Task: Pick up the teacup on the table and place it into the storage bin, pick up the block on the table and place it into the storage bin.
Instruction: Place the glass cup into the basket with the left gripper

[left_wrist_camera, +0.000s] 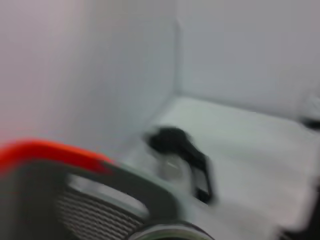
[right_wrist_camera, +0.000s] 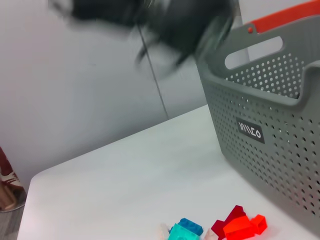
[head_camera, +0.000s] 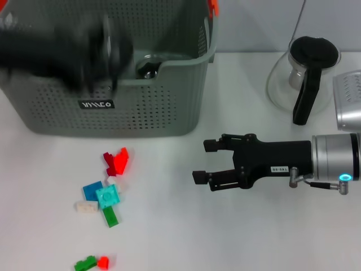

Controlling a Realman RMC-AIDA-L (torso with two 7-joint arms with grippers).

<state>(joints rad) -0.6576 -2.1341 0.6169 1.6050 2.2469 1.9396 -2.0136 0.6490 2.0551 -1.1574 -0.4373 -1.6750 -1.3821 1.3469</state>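
Grey-green perforated plastic makes up the storage bin (head_camera: 141, 107), which stands at the far left of the white table (head_camera: 225, 237). We see the left gripper (head_camera: 104, 53) only as a dark blur over the bin's near left rim, and we cannot tell whether its fingers are apart or together, but they most likely hold something. Inside the bin, behind the handle notch, a glassy round object (head_camera: 148, 66) shows partly; we cannot identify it. We see the right gripper (head_camera: 206, 161) low over the table on the right, its fingers (head_camera: 201, 176) spread apart, empty and touching nothing. Loose blocks (head_camera: 107, 195) lie near left, well apart from it. A glass jug (head_camera: 302, 79) stands far right.
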